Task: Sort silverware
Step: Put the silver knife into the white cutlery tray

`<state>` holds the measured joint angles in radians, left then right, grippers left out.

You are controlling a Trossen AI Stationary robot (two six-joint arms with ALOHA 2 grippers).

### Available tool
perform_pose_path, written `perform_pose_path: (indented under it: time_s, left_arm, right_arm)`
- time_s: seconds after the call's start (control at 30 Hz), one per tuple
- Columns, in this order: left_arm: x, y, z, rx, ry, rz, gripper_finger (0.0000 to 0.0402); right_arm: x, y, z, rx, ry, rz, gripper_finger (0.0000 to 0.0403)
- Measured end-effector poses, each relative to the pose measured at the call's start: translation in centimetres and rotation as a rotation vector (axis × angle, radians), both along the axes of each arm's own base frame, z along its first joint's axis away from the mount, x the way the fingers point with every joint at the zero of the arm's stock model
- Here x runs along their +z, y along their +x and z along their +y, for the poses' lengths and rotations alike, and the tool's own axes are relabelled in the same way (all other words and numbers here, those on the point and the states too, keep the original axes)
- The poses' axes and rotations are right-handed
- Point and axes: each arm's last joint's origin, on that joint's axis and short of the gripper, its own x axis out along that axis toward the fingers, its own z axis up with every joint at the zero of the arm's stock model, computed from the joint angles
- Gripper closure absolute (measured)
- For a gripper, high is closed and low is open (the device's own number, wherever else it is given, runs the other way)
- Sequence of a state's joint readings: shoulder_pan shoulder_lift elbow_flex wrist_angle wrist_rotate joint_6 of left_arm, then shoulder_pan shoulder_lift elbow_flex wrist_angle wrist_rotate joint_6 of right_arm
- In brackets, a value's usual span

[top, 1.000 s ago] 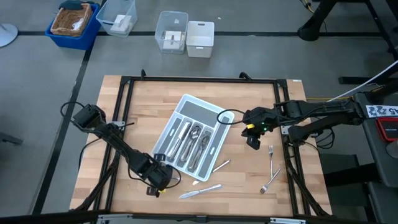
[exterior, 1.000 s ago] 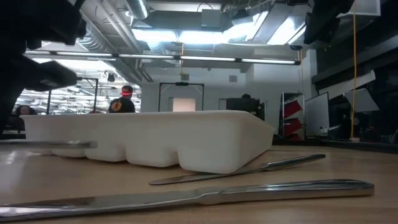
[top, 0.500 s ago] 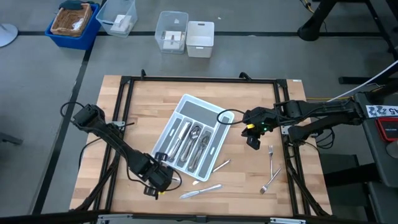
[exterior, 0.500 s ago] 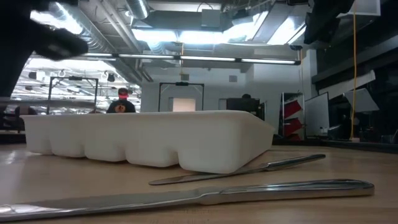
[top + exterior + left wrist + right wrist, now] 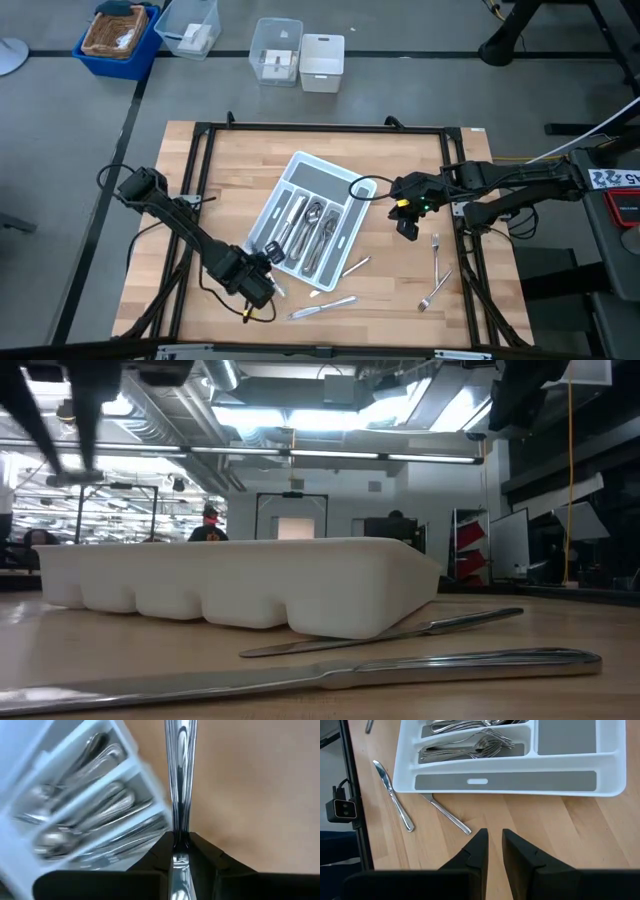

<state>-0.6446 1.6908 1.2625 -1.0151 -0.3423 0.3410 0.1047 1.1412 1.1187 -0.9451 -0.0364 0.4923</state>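
Left wrist view alone showed the left end effector [image 5: 181,851] pinching a knife [image 5: 180,780]; the right end effector [image 5: 493,845], narrow, held nothing.

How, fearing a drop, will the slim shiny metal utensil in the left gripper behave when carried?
Probably stiff: the slim shiny metal utensil runs straight. Likely slippery: polished, pinched in the left gripper. May pivot: most overhangs.

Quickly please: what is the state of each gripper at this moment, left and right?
Left gripper: closed on a slim shiny silver metal utensil, beside the light grey plastic cutlery tray.
Right gripper: holding nothing, fingers slightly apart, above bare wooden table.
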Motion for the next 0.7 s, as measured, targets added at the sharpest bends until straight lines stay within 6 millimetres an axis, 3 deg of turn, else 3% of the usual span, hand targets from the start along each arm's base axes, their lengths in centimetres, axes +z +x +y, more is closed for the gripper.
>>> perform_pose_path:
  time_s: [0.27,0.7]
  left_arm:
    - [0.2,1.2,2.7,-0.201,0.274,0.038,0.0368]
    - [0.2,3.7,8.2,-0.413,0.407,0.2,0.0372]
  right_arm:
    - [0.0,0.0,0.0,-0.021,0.014,0.002,0.0346]
    - [0.0,0.0,0.0,-0.033,0.019,0.004,0.0346]
